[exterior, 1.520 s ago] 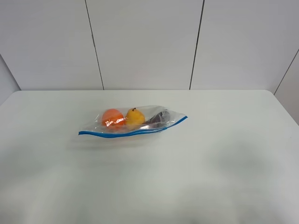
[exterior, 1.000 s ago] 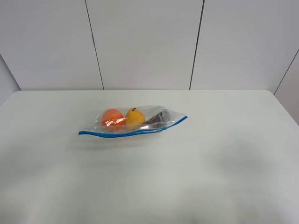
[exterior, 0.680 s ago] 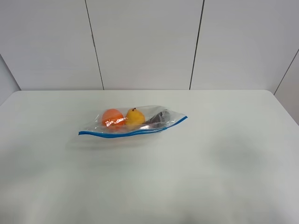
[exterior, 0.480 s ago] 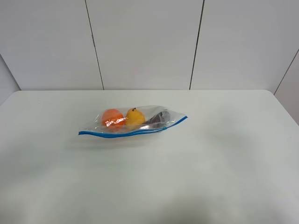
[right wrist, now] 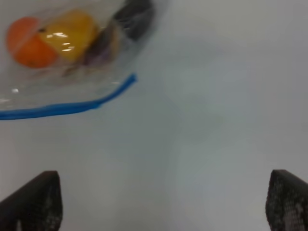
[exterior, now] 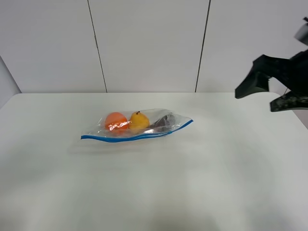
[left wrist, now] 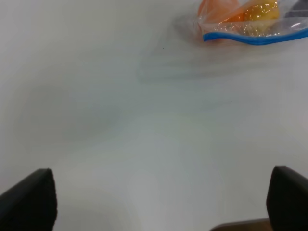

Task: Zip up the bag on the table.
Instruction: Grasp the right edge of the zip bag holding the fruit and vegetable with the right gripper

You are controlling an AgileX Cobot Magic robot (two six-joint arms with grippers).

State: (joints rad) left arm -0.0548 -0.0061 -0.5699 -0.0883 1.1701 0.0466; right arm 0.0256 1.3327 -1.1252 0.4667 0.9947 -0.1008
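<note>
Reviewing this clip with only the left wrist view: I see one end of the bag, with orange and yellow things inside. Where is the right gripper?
Observer: In the exterior high view the right gripper hangs in the air near the table's right edge, well apart from the bag.
Operator: Is it open?
Observer: Yes; its wrist view shows its fingers spread wide, nothing between them.
Operator: Anything else in the bag?
Observer: A dark item lies at the bag's other end, past the yellow one.
</note>
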